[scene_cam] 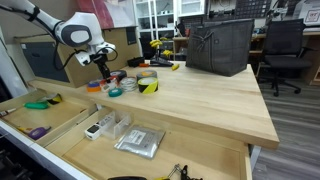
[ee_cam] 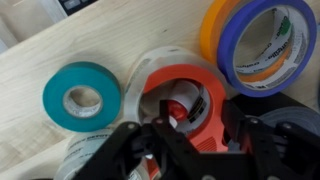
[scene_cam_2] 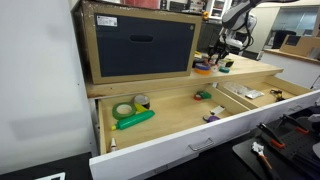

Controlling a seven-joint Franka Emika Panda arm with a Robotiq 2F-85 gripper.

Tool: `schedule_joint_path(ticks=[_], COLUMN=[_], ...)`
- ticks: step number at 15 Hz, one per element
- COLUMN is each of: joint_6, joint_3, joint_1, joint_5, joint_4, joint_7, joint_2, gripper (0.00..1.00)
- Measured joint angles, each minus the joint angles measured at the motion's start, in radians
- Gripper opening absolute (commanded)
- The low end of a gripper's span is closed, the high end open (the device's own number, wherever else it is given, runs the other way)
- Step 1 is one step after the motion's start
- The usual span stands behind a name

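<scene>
1. Pincer [ee_cam: 192, 128] is straddling the red tape roll [ee_cam: 180, 76] near the tabletop's [scene_cam: 200, 100] front edge; jaws half-closed, and it cannot be told whether they are gripping.
2. An off-centre squeeze is risking the roll slipping out or dragging the adjoining white roll [ee_cam: 133, 88].

Legible text: none in any view | red roll [ee_cam: 185, 92], wrist view: mark inside the core too blurred to read | striped roll [scene_cam: 148, 84], exterior view: yellow-and-black warning bands, no lettering made out | bag [scene_cam: 138, 142] in the drawer: any print too small to tell
</scene>
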State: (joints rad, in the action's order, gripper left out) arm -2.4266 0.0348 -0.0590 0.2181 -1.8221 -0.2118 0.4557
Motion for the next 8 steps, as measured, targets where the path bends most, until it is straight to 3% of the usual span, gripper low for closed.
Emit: schedule_joint_path(ticks=[4, 8], joint_6=[0.043, 0.050], joint_3=[-0.015, -0.021], joint_1=[0.000, 0.002], joint_5=[0.055, 0.059], joint_4=[0.011, 0.011], joint_7=[0.000, 0.000], joint_2=[-0.003, -0.010], gripper=[0.01, 0.00])
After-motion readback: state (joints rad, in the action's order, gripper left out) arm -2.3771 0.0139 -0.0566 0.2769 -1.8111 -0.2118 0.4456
